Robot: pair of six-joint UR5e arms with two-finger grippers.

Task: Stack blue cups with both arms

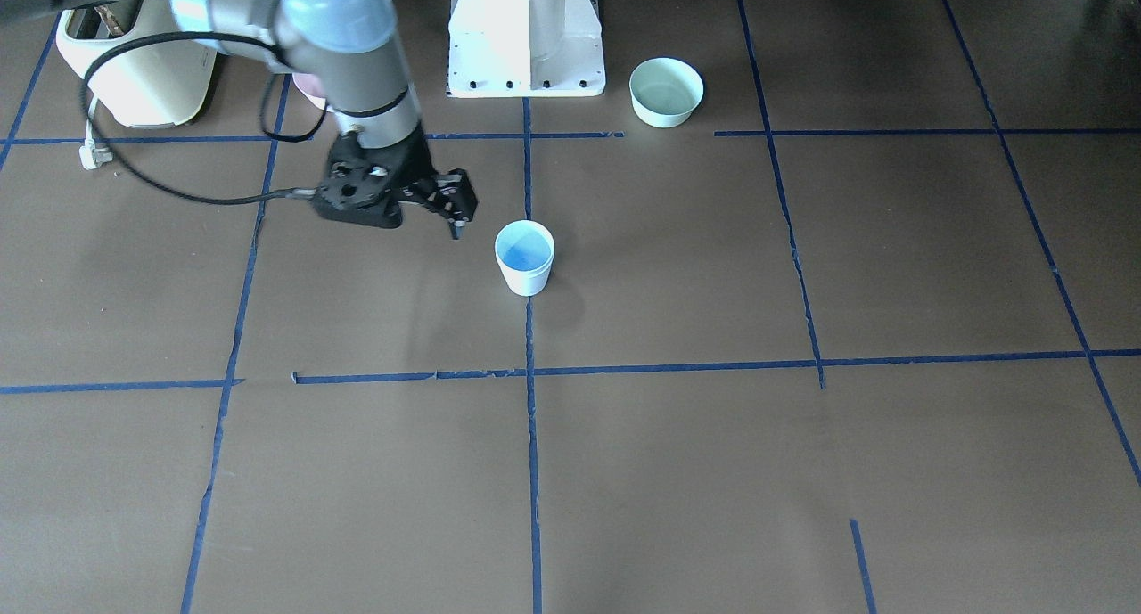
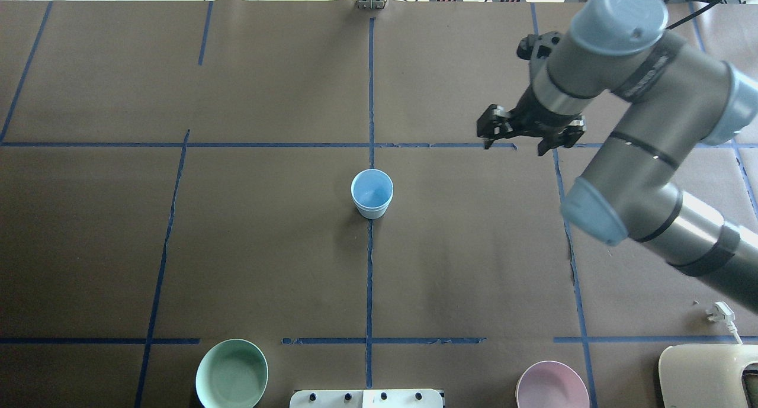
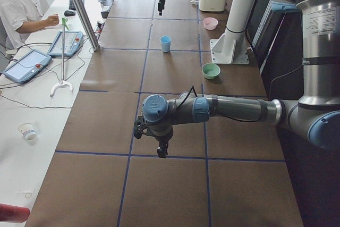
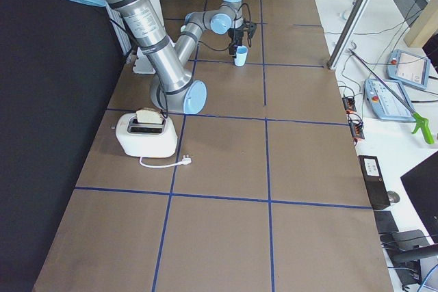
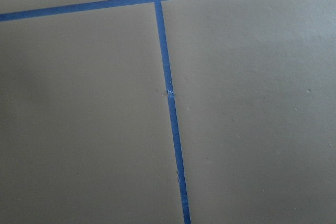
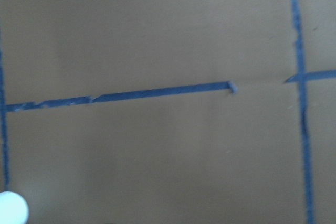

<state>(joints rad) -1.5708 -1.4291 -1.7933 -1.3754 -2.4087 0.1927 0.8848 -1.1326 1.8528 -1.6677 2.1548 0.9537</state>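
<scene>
One pale blue cup [image 1: 524, 256] stands upright on the table's centre tape line; it also shows in the overhead view [image 2: 372, 193] and as a white edge in the right wrist view [image 6: 10, 211]. I see no second cup on the table. My right gripper [image 2: 513, 149] is open and empty, hovering beyond and to the right of the cup; in the front view it [image 1: 450, 222] is just left of the cup, apart from it. My left gripper [image 3: 162, 151] hangs over the table's left end, far from the cup; I cannot tell if it is open or shut.
A mint-green bowl [image 2: 231, 373] and a pale pink bowl [image 2: 552, 387] sit near the white pedestal [image 1: 526, 35]. A toaster [image 2: 707, 375] with a loose plug stands at the near right. Blue tape lines cross the brown table. An operator sits beyond the far edge.
</scene>
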